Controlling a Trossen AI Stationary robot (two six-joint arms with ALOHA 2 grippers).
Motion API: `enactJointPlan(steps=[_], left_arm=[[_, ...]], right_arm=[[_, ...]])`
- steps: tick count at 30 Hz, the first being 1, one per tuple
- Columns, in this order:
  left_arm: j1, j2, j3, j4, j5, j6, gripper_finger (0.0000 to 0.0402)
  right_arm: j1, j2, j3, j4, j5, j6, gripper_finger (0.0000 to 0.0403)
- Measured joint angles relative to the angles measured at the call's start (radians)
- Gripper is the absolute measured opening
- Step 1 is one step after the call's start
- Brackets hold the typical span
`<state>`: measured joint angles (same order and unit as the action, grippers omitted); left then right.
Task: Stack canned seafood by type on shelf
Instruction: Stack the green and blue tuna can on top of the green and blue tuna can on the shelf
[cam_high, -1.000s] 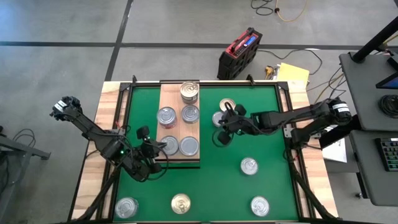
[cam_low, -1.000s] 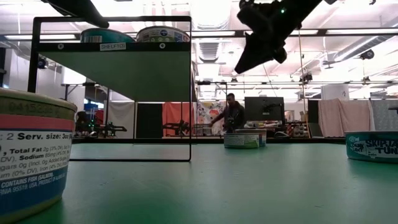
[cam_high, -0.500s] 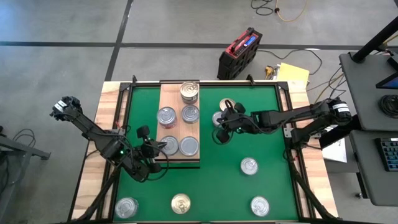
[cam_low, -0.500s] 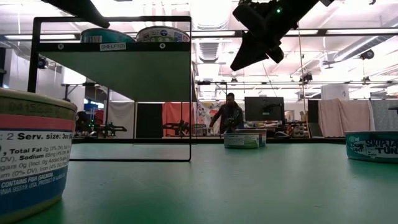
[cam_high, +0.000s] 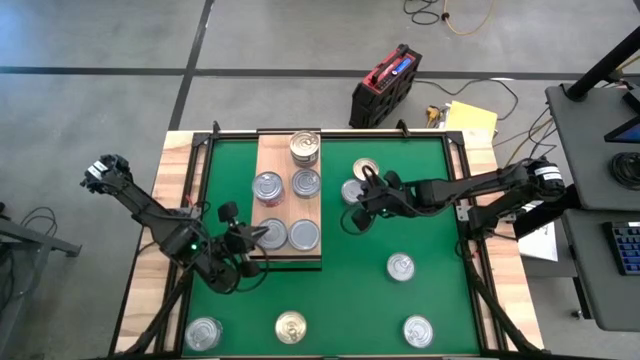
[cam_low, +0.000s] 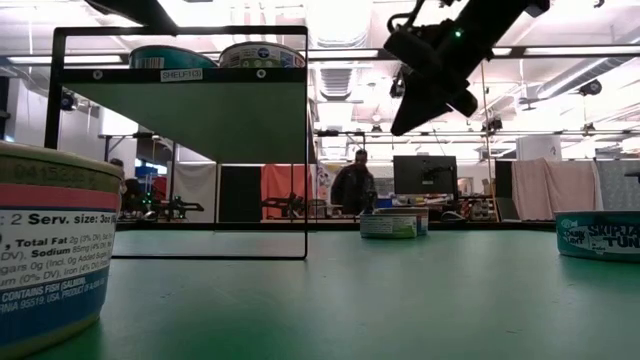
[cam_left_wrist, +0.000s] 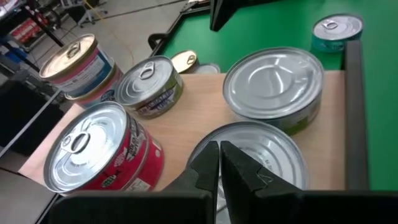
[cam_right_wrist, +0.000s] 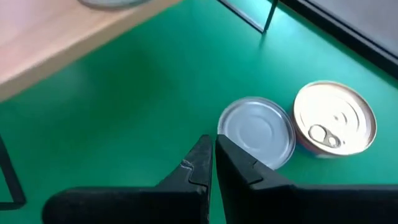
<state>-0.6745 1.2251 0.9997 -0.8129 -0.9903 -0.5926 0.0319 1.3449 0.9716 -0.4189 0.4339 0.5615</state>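
The shelf (cam_high: 288, 160) is a raised wooden board. On it stand several tins, among them a red-labelled one (cam_left_wrist: 102, 152), a blue-labelled one (cam_left_wrist: 149, 84) and two plain silver ones (cam_left_wrist: 273, 78). My left gripper (cam_left_wrist: 219, 163) is shut at the shelf's near left corner (cam_high: 258, 237), its tips over the nearest silver tin (cam_left_wrist: 273, 155). My right gripper (cam_right_wrist: 214, 149) is shut in the air (cam_low: 405, 122), above the mat beside a silver tin (cam_right_wrist: 257, 134) and a gold-lidded tin (cam_right_wrist: 336, 118). My left gripper's shut fingertips stand over the left part of the nearest silver tin's lid (cam_left_wrist: 205, 144), coming in slanting down from the table's left. I cannot tell whether they touch it.
Loose tins rest on the green mat: a silver one (cam_high: 401, 266) right of the shelf, and along the near edge two silver ones (cam_high: 418, 330) (cam_high: 203, 333) and a gold one (cam_high: 290, 326). A black frame (cam_low: 180, 145) carries the shelf. A person stands in the room beyond.
My right gripper has rolled about its own axis and sunk a little toward the mat, staying shut. The person in the room behind has stepped to the side.
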Motion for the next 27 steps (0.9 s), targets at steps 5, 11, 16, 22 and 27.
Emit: enactJointPlan(steps=[5,11,16,22,27], left_arm=[[-0.001,0.003,0.0,0.012,-0.005,-0.006,0.0],[-0.001,0.029,-0.001,0.013,-0.005,-0.022,0.0],[-0.001,0.038,-0.001,0.03,-0.014,-0.023,0.0],[-0.003,0.038,-0.001,0.061,-0.02,-0.021,0.0],[-0.003,0.038,-0.001,0.086,-0.022,-0.02,0.0]], right_arm=[[0.0,0.0,-0.006,-0.027,0.001,0.008,0.0012],[0.001,0.0,-0.005,-0.059,0.0,0.022,0.0012],[0.008,-0.006,-0.004,-0.076,-0.101,0.066,0.0012],[0.054,-0.007,-0.004,-0.13,-0.21,0.143,0.0012],[0.117,-0.008,-0.004,-0.213,-0.257,0.227,0.0012]])
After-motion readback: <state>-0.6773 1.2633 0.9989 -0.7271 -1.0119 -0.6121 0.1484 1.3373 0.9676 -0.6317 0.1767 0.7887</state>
